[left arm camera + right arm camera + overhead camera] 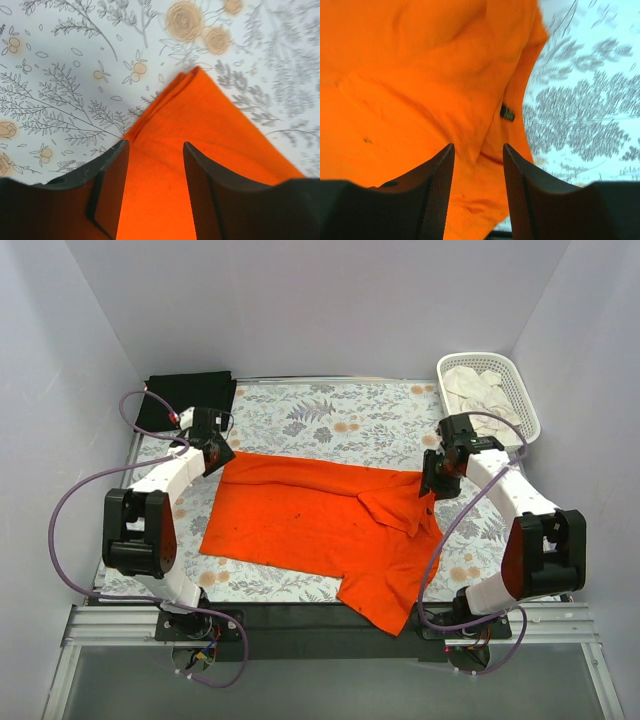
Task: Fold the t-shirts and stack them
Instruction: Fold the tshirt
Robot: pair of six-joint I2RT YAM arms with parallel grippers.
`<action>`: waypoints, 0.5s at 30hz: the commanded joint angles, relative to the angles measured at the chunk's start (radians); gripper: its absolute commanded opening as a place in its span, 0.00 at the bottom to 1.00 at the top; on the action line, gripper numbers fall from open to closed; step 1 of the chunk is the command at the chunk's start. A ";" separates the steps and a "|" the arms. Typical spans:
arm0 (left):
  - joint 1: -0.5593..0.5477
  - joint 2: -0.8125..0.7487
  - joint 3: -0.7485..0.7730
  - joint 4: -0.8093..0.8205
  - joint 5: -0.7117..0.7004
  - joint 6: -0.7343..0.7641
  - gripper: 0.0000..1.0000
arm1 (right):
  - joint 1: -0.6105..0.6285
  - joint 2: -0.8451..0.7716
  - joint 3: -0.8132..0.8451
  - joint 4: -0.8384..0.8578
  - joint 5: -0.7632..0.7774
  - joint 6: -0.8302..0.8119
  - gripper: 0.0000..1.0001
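Observation:
The bright orange t-shirt [320,525] lies spread across the middle of the floral tablecloth [330,415], with one sleeve hanging over the near edge. The black t-shirt [187,398] lies folded at the back left corner. My left gripper [218,455] is over the orange shirt's back left corner, jaws apart, with orange cloth [200,130] showing between and beyond the fingers [155,167]. My right gripper [432,485] is over the shirt's right edge near the collar, jaws apart, above rumpled orange cloth [420,75] and its small dark label [507,113]; its fingertips' midpoint [478,162] is over the cloth.
A white lattice basket [522,390] holding pale cloth stands at the back right corner. White walls close in the table on three sides. A black rail [300,615] runs along the near edge between the arm bases.

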 commanded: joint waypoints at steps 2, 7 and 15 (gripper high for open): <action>0.002 -0.067 0.032 0.050 0.051 0.021 0.47 | -0.106 0.008 0.030 0.196 -0.068 0.021 0.44; -0.009 0.024 0.103 0.125 0.107 0.042 0.47 | -0.216 0.063 0.017 0.381 -0.149 0.095 0.47; -0.018 0.199 0.195 0.191 0.169 0.058 0.44 | -0.275 0.192 0.028 0.526 -0.187 0.133 0.45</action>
